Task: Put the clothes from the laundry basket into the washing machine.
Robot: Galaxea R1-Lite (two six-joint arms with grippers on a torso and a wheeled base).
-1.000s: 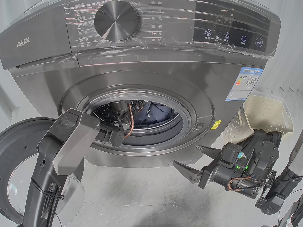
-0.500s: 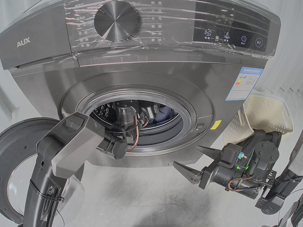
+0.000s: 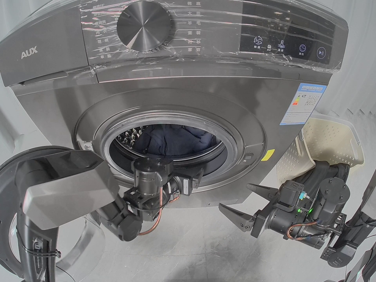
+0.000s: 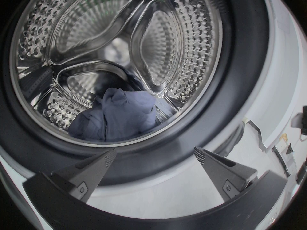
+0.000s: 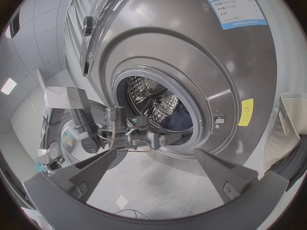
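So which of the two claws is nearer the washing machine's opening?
The left gripper, open right at the mouth of the washing machine. The right gripper, also open, hangs farther off, low beside the laundry basket.

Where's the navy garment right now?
In the head view the navy garment lies low inside the washing machine drum, centre frame. It is just beyond the open left gripper, which hangs outside the door opening.

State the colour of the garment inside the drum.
The garment is dark blue; left wrist view.
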